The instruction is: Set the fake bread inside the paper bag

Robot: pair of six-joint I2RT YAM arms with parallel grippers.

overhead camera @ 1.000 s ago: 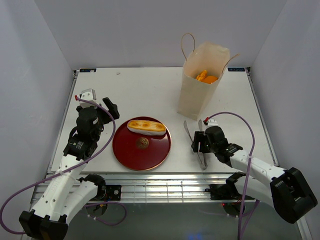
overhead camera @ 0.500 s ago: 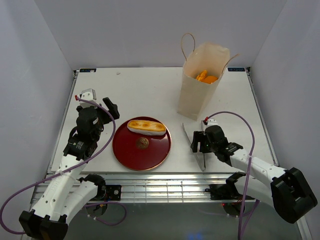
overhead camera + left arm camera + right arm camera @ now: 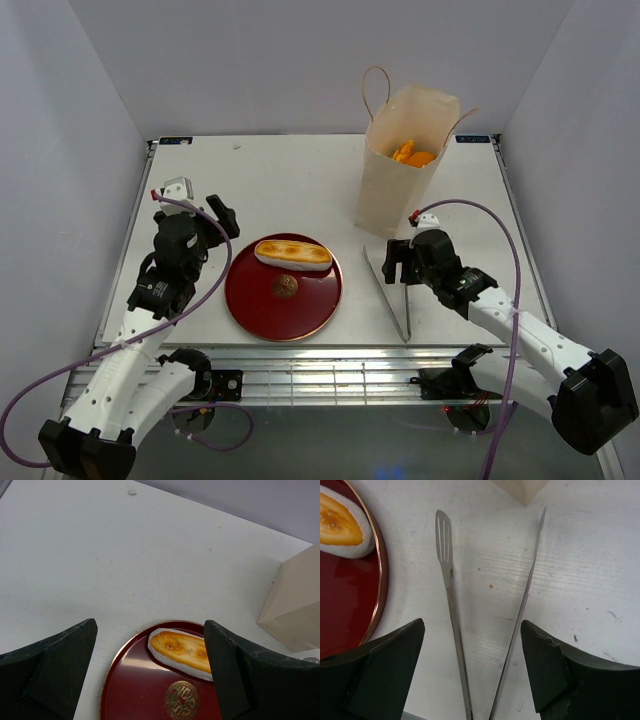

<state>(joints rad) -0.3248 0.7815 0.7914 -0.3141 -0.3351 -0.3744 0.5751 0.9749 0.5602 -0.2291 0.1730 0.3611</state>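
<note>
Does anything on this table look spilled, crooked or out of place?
Nothing is spilled or damaged. The only oddity: metal tongs lie splayed open on the table, beside the red plate and near the upright paper bag. One long roll lies on the plate.

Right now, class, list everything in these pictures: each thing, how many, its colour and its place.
paper bag: one, cream-tan, upright at the table's far right
pastries: number unclear, orange, inside the bag
long roll: one, pale with orange top, on the plate's far side
plate: one, dark red, table's near middle
tongs: one pair, metal, flat on the table beside the plate
table: one, white
left gripper: one, black, open, left of the plate
right gripper: one, black, open, over the tongs
</note>
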